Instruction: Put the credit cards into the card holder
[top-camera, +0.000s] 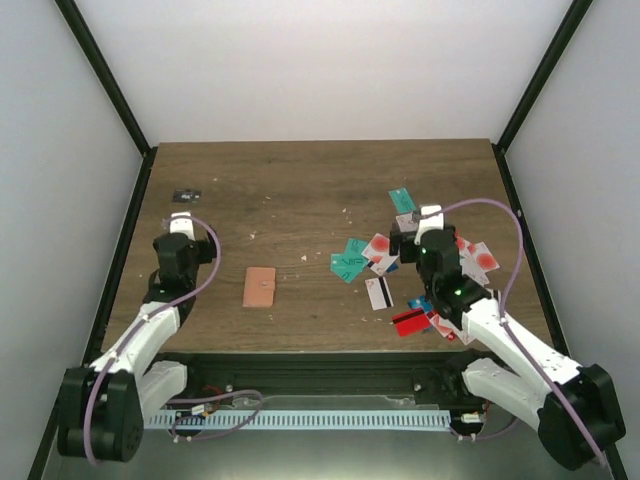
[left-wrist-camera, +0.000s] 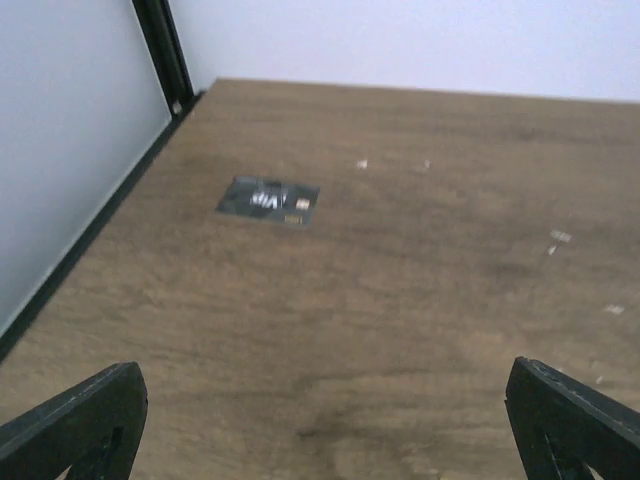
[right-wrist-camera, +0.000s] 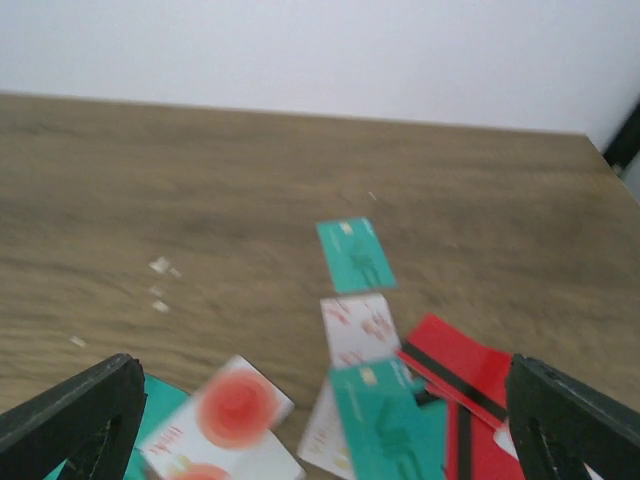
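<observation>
Jaws of the left gripper (left-wrist-camera: 320, 425) and the right gripper (right-wrist-camera: 320, 420) stand spread wide, with nothing between them. The credit cards (top-camera: 375, 265) lie scattered under the right one, and the closed card holder (top-camera: 260, 287) is at nine o'clock from them. It seems better to take first the lone teal card (right-wrist-camera: 355, 255) at twelve o'clock, not the overlapping ones.

the counter (top-camera: 320, 190) is brown wood grain with pale flecks. the card holder (top-camera: 260, 287) is salmon-pink. the credit cards (right-wrist-camera: 372, 400) mix colours — teal with a darker teal figure, white with red discs, red crossed by a black stripe, a little blue. the lone dark card (left-wrist-camera: 268, 200) is grey-black with pale marks. the left arm (top-camera: 150, 335) and right arm (top-camera: 505, 335) are white with black joints.
</observation>
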